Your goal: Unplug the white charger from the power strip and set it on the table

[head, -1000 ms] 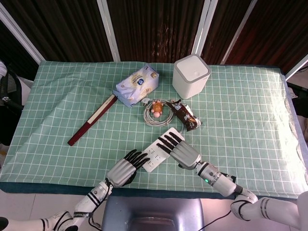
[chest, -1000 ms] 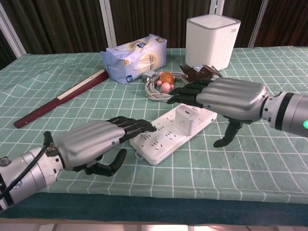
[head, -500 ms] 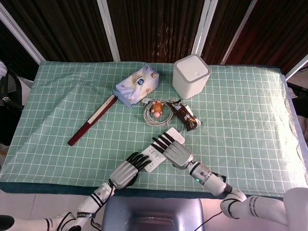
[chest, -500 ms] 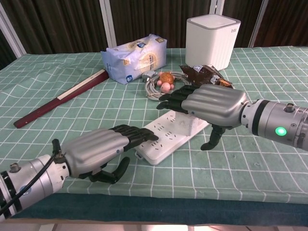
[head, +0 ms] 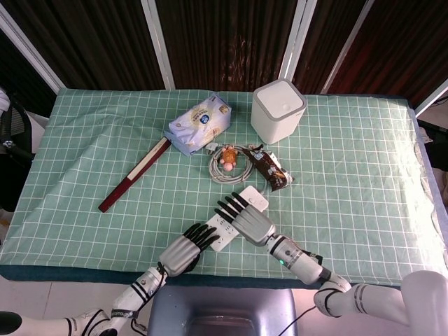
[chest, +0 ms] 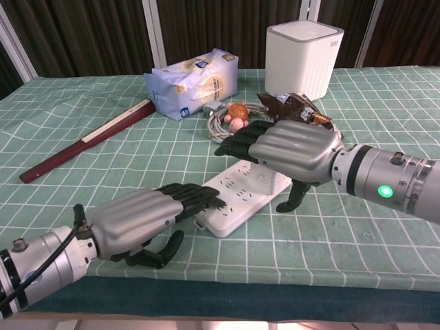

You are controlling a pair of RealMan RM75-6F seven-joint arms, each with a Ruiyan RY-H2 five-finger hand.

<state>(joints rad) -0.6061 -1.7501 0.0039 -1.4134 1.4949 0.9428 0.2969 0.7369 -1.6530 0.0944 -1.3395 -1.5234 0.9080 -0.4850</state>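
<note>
A white power strip (chest: 237, 197) lies slantwise on the green checked cloth near the front edge, and it also shows in the head view (head: 255, 196). My right hand (chest: 292, 148) hovers flat over its middle with the fingers stretched out and the thumb pointing down beside the strip's right edge. In the head view the right hand (head: 248, 218) covers the same stretch. The white charger is partly hidden beneath it in the chest view. My left hand (chest: 137, 216) reaches in from the left, its fingertips (chest: 206, 198) resting on the strip's near end. The head view shows the left hand (head: 183, 252) at the table's front.
Behind the strip lie a brown snack wrapper (chest: 292, 103), a coiled cable with a small toy (chest: 232, 118), a blue tissue pack (chest: 192, 82) and a white box (chest: 302, 58). A red folded fan (chest: 86, 141) lies at the left. The table's front edge is just below both hands.
My right hand has slid left along the strip and now partly covers the charger, which showed more one second ago. The left hand's fingertips have crept slightly further onto the strip's near end.
</note>
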